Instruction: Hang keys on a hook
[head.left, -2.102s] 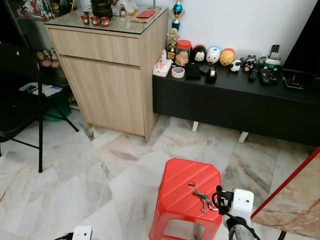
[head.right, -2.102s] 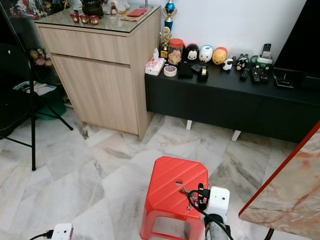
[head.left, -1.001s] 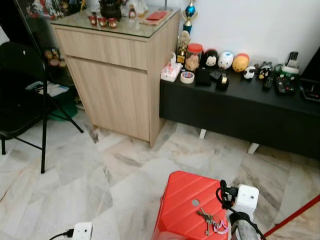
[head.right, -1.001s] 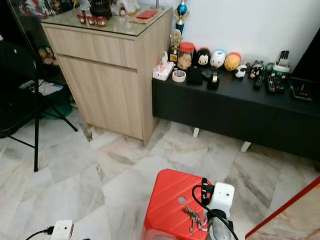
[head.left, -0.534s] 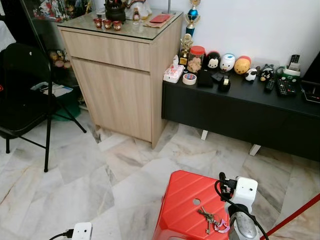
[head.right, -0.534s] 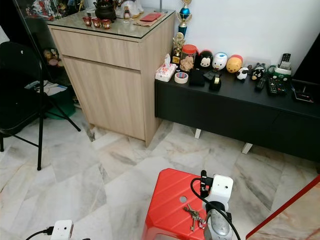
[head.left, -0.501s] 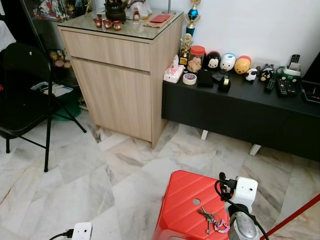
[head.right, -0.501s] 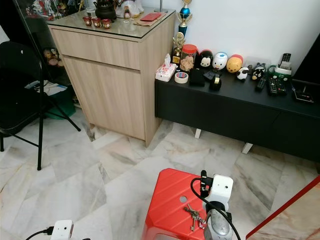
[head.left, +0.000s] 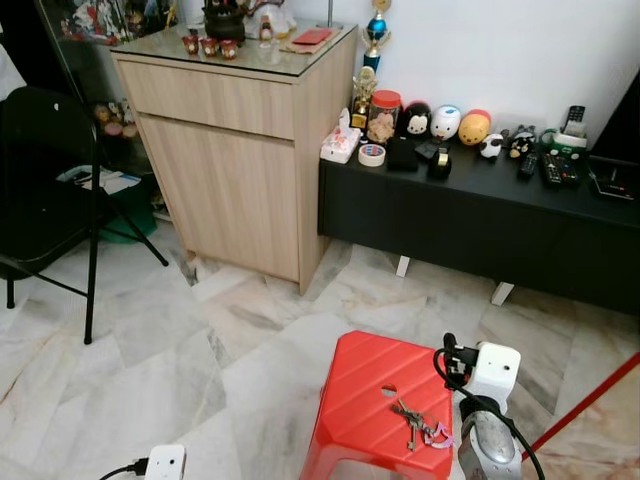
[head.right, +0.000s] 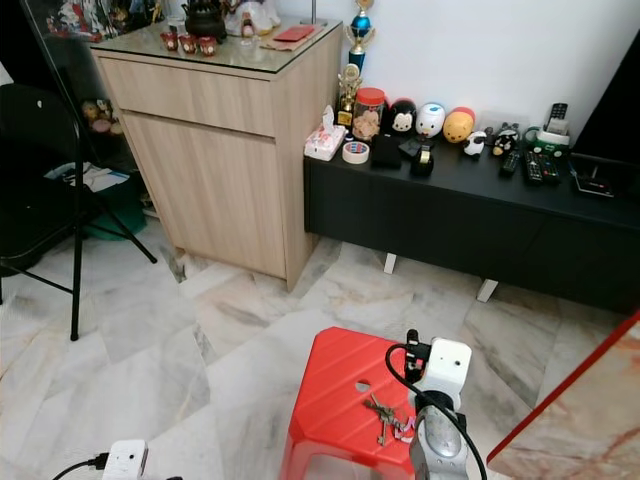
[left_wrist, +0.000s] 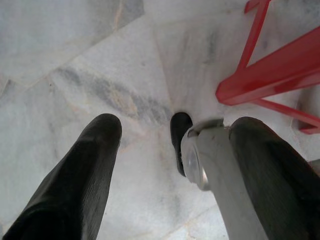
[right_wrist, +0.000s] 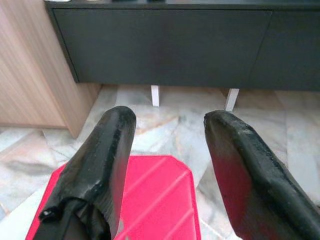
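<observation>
Right claw (right_wrist: 167, 150) is spread wide with nothing between the fingers. In its wrist cam I'm looking past the two black fingers at the red stool (right_wrist: 150, 195) and the black TV cabinet (right_wrist: 160, 45) behind it. In the head cam that arm's wrist sits at the lower right of the frame, just beside the stool's right edge.

Left claw (left_wrist: 172, 165) is also wide open and empty, hanging low over the marble floor (left_wrist: 75, 60) with a corner of the stool at the upper right of its picture. Looks to be moving to me.

The keys (head.left: 415, 423) are lying flat on top of the stool, lower right of centre in the head view, near the small round hole (head.left: 388, 391) in the seat. There's a pinkish tag or ring on the bunch, close to the right arm.

So progress-wise, I'd say we're basically at the start. Keys not picked up, nothing gripped. Left to do: get the right claw down over the bunch, close on it, then go find the hook. I can't spot a hook anywhere in these pictures, so I can't tell which way I'll need to walk it.
</observation>
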